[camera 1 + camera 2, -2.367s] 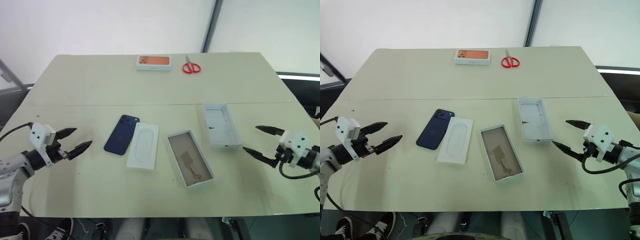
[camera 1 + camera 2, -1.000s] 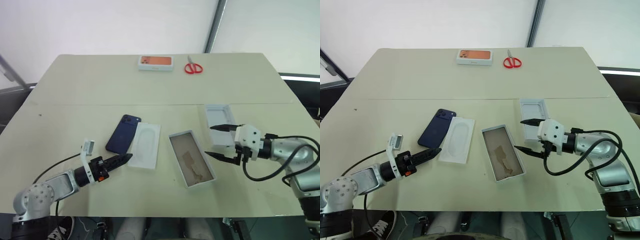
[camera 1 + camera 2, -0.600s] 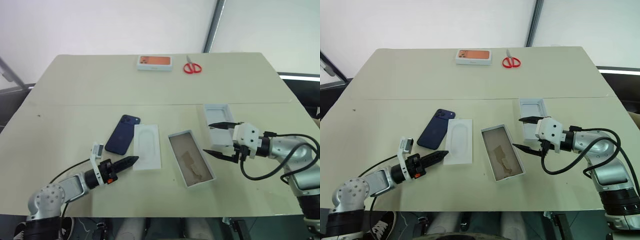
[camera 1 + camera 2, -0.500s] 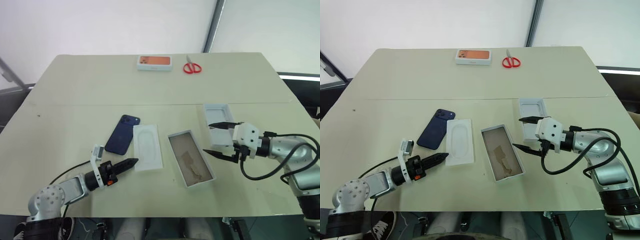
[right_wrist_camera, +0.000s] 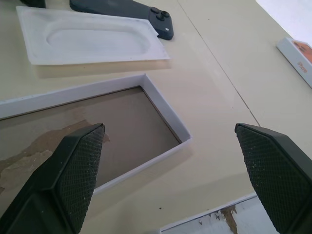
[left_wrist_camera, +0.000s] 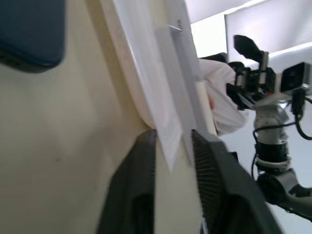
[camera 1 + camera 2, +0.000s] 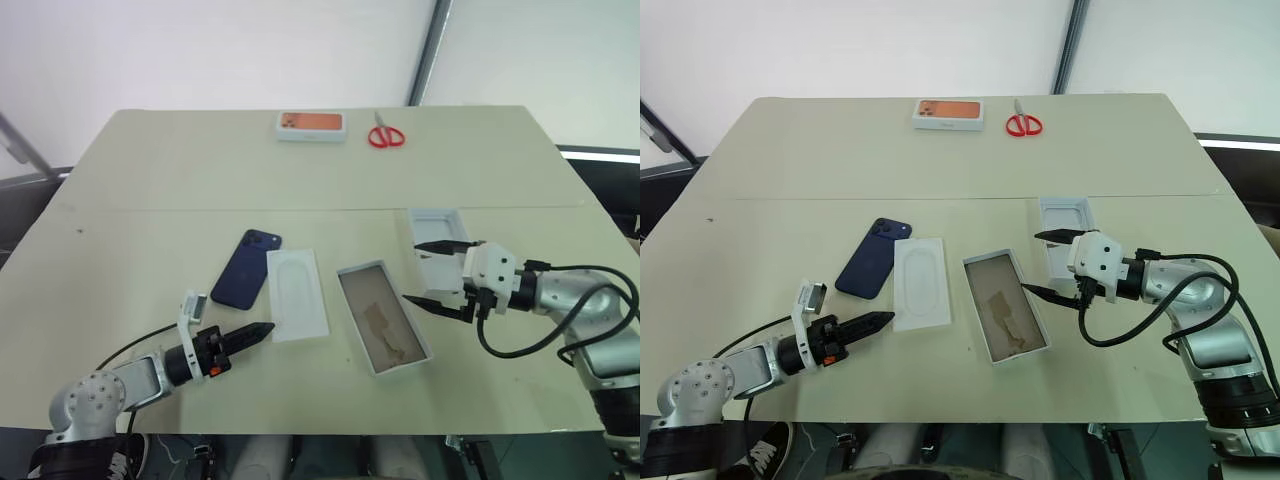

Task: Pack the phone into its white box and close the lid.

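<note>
- Phone point(image 7: 246, 269) lies flat on the table point(image 7: 150, 170), camera bump at its far end, left of centre, touching or just beside the left edge of the white insert point(image 7: 298, 309)
- I see my left gripper point(image 7: 262, 328) low at the insert's near-left corner; in the left wrist view the fingers point(image 6: 141, 195) are nearly together, closing around but not yet pinching that thin corner edge
- White box point(image 7: 382, 316) sits open just right of the insert, brown floor showing, nothing inside
- Lid point(image 7: 440, 245) lies inside-up just past the box's far right corner, partly behind my right gripper point(image 7: 428, 272)
- Right fingers point(image 5: 73, 170) spread wide, hovering above the box's right rim and the lid's near end, holding nothing
- Orange-picture box point(image 7: 310, 125) and red scissors point(image 7: 385, 135) sit at the far edge, well apart from everything else
</note>
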You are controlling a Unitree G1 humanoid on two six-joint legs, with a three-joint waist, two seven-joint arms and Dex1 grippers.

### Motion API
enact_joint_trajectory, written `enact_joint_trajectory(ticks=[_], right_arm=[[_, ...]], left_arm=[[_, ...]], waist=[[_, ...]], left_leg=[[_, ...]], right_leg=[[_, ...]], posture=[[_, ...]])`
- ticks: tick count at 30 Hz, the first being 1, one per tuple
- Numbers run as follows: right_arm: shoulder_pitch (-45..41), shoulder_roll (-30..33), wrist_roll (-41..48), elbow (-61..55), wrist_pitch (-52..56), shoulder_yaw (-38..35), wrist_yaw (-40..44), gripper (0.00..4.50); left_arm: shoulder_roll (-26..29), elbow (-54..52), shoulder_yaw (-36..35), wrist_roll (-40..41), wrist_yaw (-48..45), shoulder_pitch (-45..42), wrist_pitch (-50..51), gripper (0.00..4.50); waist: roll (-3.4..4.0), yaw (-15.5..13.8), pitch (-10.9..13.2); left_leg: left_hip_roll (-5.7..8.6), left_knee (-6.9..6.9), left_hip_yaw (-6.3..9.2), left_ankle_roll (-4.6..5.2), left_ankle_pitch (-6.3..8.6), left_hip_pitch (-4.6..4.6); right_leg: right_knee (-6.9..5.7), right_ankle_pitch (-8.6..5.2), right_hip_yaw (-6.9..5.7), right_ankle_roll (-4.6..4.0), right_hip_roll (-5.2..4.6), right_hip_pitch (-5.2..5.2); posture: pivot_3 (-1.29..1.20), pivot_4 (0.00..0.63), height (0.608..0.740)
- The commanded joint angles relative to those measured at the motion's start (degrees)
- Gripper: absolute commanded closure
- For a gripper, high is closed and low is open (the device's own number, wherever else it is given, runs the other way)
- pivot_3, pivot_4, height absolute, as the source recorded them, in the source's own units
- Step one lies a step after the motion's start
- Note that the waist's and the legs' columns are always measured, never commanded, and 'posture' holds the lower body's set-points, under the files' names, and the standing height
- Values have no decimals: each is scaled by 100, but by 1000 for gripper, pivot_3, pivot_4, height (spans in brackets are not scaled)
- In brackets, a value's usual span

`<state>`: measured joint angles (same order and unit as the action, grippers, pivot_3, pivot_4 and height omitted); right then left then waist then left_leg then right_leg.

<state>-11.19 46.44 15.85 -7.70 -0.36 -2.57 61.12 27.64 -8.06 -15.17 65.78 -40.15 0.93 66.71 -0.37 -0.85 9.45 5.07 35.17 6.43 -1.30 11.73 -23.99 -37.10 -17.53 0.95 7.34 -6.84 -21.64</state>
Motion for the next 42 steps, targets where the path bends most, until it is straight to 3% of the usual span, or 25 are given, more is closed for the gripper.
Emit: enact_joint_trajectory(ticks=[1,9,13,21,35,42], right_arm=[[-83,-5,8,-201,-47,-43,-38,0],[-110,5,11,-216,-27,-46,-54,0],[-91,-6,-23,-158,-93,-46,-60,0],[-84,-84,-47,-127,-117,-11,-77,0],[-186,-149,-93,-115,-140,42,-120,0],[-175,-153,-101,-135,-158,39,-176,0]], left_arm=[[41,190,134,-193,23,26,1,4465],[86,245,197,-294,42,-23,-11,4465],[201,202,-100,41,72,-9,201,4465],[519,-74,-443,331,273,205,466,653],[-228,138,379,50,597,-199,451,653],[-238,20,599,-3,675,-245,645,653]], waist=[[13,1,-8],[19,7,-10],[18,15,-10],[10,41,-5],[15,-6,-8],[15,6,-8]], left_leg=[[0,0,1,0,0,10],[-1,-3,0,0,1,21],[-1,-4,1,0,1,21],[-3,-8,1,1,1,-9],[5,0,0,1,1,-6],[5,1,0,2,1,-5]], right_leg=[[2,-1,0,-2,-1,6],[4,-3,1,-5,-2,22],[4,-3,1,-5,-1,22],[2,-2,4,-3,1,-29],[6,-2,3,-4,-3,-20],[5,-2,2,-3,-2,1]], posture=[[0,150,740],[0,150,740],[0,150,740],[0,150,740],[0,150,740],[0,150,740]])
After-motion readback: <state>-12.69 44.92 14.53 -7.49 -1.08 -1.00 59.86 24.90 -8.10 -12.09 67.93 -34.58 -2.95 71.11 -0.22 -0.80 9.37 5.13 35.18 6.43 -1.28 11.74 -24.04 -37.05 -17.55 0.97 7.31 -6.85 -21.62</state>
